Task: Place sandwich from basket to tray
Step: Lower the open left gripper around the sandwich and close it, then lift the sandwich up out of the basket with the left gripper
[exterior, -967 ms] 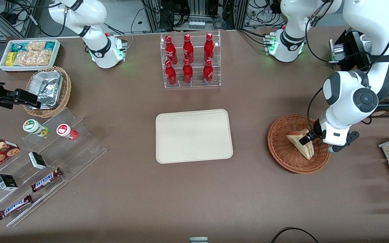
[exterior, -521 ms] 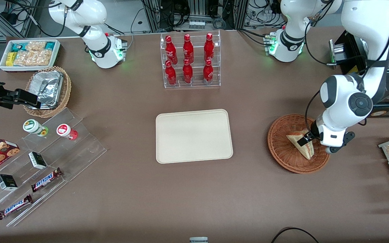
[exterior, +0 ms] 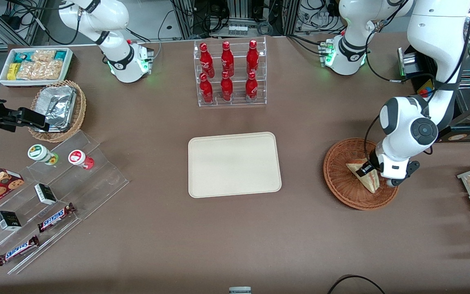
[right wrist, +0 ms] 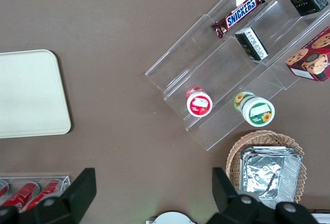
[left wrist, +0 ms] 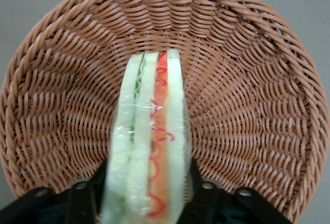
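Wrist view shows the left arm's pincer [left wrist: 147, 198] low inside the round reddish-brown woven wicker basket [left wrist: 247, 80], its two dark fingers [left wrist: 203, 195] standing either side of the small triangular wedge sandwich of pale bread with red and green filling [left wrist: 149, 147]. The fingers sit right against the wrapped bread faces, so the pincer looks clamped on the sandwich, or within a hair of it. The wedge stands on edge between them, cut face toward the camera, its long axis running straight away from the pincer across the basket floor. From the front view, the pincer [exterior: 369, 169] grips the sandwich [exterior: 364, 176] at its thicker end, the narrow tip pointing nearer the front camera; it appears to rest on the basket [exterior: 341, 179]. Outward from the pincer, toward the parked arm's end of the table, lies the flat rectangular cream-beige plastic tray [exterior: 235, 141], well apart from the basket. The carry therefore calls for a lift clear of the wicker rim, then a sideways traverse.
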{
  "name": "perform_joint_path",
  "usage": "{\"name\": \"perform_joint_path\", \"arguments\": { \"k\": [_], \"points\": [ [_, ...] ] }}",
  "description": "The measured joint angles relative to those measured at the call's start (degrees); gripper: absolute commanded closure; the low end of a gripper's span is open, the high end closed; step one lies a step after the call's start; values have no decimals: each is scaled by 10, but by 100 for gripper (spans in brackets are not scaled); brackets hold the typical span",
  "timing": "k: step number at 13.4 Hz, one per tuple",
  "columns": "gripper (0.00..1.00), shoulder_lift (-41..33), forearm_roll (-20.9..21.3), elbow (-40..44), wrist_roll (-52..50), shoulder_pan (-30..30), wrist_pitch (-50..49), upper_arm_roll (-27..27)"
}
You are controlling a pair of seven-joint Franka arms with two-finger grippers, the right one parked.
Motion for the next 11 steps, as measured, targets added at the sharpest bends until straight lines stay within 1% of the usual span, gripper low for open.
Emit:
{"name": "perform_joint_path", "arguments": {
  "k": [1, 3, 4, 6, 8, 11],
  "points": [
    [100, -3, 4, 0, 1, 0, -7, 0],
    [100, -17, 26, 8, 2, -3, -38, -1],
    [100, -25, 35, 17, 5, -5, -63, -3],
    [100, -40, 41, 48, 27, -12, -123, -13],
    [100, -46, 41, 87, 43, -23, -172, -32],
    [100, -43, 41, 119, 48, -30, -189, -82]
  ]
}}
